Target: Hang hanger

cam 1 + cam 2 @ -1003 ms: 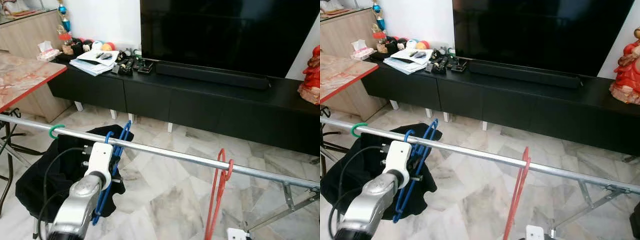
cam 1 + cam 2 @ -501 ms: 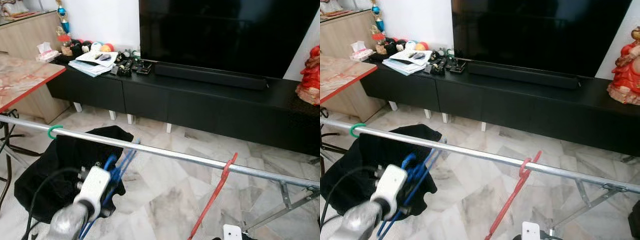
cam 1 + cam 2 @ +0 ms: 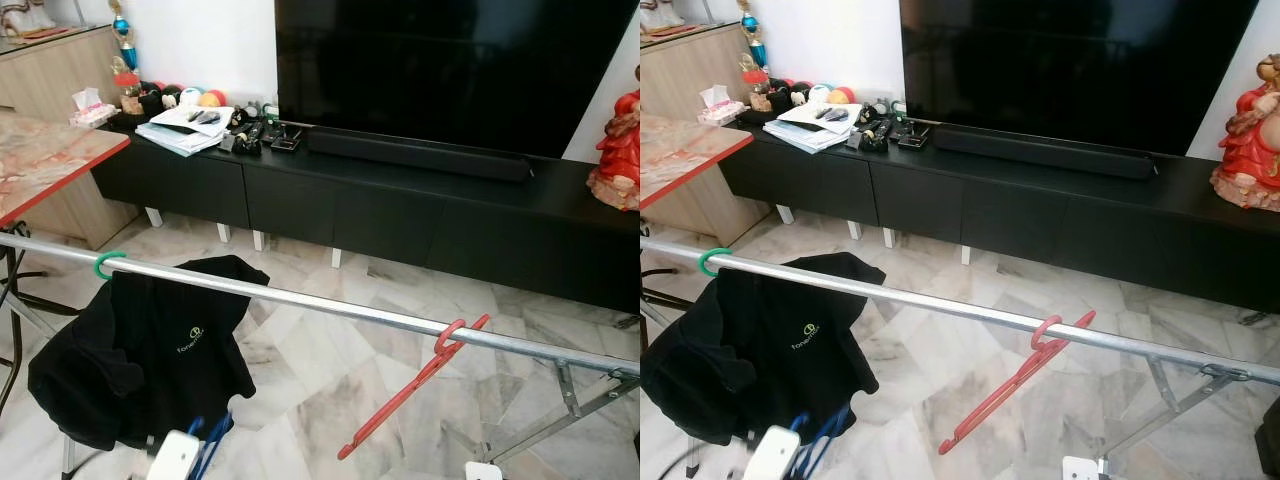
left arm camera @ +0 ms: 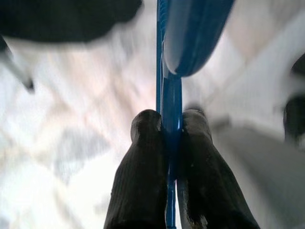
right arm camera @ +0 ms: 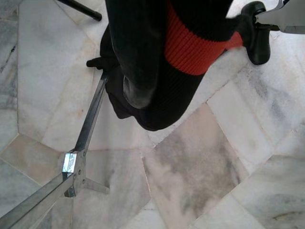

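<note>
A silver rail [image 3: 330,308] crosses in front of me. A red hanger [image 3: 410,395] hooks over it right of centre and tilts steeply, its low end out to the left. Far below the rail, my left gripper [image 4: 169,119] is shut on a blue hanger [image 4: 169,95]. That arm's white wrist [image 3: 172,458] and the blue hanger [image 3: 207,440] show at the bottom edge of the eye view. My right gripper [image 5: 143,105] hangs low over the marble floor, its white wrist [image 3: 483,470] below the red hanger.
A black shirt [image 3: 150,350] hangs at the rail's left end on a green hanger [image 3: 105,263]. The rack's brace [image 3: 580,395] is on the right. Beyond stand a black TV console [image 3: 400,200] and a red-edged table [image 3: 50,160].
My left arm has dropped from rail height to the bottom of the view, taking the blue hanger down with it. The red hanger has swung from vertical to a steep tilt.
</note>
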`<state>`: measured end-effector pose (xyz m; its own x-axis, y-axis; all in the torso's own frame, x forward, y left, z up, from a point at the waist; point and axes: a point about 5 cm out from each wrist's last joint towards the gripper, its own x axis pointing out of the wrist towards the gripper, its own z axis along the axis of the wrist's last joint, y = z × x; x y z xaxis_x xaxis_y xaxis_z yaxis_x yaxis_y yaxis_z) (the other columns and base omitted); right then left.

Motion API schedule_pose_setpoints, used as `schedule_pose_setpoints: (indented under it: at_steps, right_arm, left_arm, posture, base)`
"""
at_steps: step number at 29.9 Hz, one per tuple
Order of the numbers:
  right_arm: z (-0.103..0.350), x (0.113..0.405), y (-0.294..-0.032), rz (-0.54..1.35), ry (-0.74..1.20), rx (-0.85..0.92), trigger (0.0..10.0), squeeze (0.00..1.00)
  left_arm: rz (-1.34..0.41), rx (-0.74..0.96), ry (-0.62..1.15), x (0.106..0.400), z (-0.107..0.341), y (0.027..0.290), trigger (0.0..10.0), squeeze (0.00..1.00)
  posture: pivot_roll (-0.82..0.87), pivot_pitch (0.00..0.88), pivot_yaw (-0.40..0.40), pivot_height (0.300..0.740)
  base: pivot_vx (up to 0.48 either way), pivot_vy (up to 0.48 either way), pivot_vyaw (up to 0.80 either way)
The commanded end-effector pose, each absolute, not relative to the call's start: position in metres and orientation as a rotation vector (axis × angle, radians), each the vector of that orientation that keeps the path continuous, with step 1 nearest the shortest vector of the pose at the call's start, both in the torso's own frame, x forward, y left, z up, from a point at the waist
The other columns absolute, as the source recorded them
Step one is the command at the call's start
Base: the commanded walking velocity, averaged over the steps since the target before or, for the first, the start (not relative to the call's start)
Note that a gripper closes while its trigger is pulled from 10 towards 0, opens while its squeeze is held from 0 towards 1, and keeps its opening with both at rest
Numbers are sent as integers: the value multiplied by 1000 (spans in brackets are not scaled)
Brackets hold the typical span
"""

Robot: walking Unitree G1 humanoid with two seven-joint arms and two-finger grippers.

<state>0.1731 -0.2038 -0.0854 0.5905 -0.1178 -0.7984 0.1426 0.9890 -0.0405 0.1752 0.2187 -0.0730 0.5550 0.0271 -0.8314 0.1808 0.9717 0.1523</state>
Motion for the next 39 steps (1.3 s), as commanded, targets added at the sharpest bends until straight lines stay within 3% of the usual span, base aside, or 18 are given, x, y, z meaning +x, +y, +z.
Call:
schedule_pose_setpoints:
  at_steps: [1, 12, 23, 39]
  right_arm:
    - [-87, 170, -203, -161, 926, 39, 10000, 0]
    - [-94, 158, -182, -138, 955, 44, 10000, 0]
    - [-88, 162, -213, -173, 939, 35, 10000, 0]
    - [-87, 164, -215, -176, 937, 43, 10000, 0]
  left_arm:
    - [-89, 255, 1048, 158, -83, 220, 10000, 0]
    - [-40, 231, 1119, 138, -97, 218, 10000, 0]
    - [-55, 232, 1119, 147, -99, 195, 10000, 0]
    - [-58, 221, 1120, 148, -99, 193, 10000, 0]
  posture:
    - [83, 0, 8, 740]
    - [99, 0, 4, 740]
    - [100, 0, 2, 740]
    - [101, 0, 2, 740]
  base:
    - [0, 0, 0]
    - [0, 129, 0]
    - [0, 290, 0]
    - [0, 294, 0]
